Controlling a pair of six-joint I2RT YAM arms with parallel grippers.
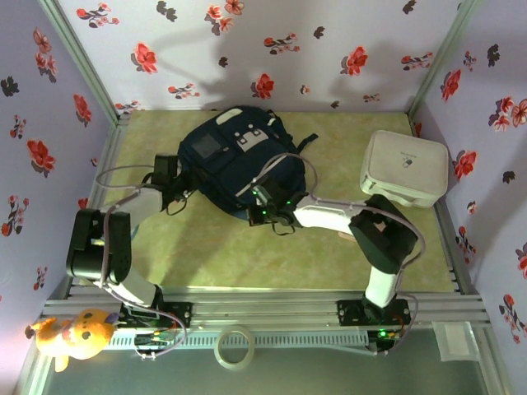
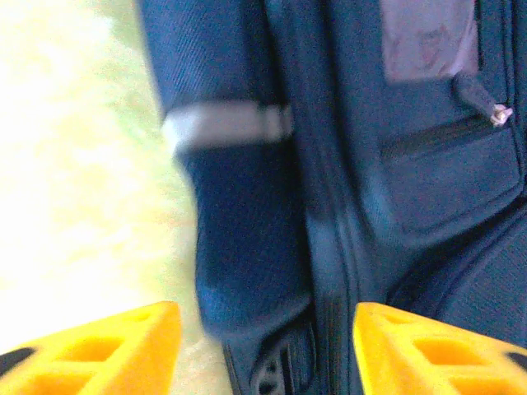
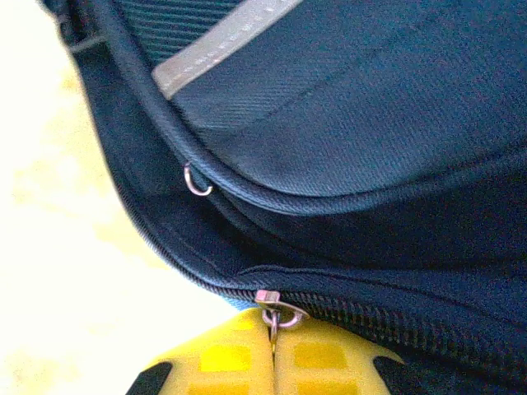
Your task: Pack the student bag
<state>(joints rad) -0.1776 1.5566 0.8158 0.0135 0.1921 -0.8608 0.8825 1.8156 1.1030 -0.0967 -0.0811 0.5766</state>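
Observation:
The student bag (image 1: pixel 235 156), a navy-blue backpack with white patches, lies at the middle back of the green table. My right gripper (image 1: pixel 262 211) is at the bag's near edge. In the right wrist view its yellow fingers (image 3: pixel 321 362) are shut on the metal ring of a zipper pull (image 3: pixel 278 315) on the bag's zipper line. My left gripper (image 1: pixel 181 196) is at the bag's left side. In the left wrist view the yellow fingers (image 2: pixel 107 350) stand apart, open, with the student bag's (image 2: pixel 247 247) side fabric and white stripe (image 2: pixel 226 125) ahead between them.
A white rounded-square box (image 1: pixel 405 167) stands at the back right, close to the right arm's elbow. A yellow-orange plush toy (image 1: pixel 78 333) and a roll of tape (image 1: pixel 235 346) lie beyond the near rail. Floral walls close in the back and both sides.

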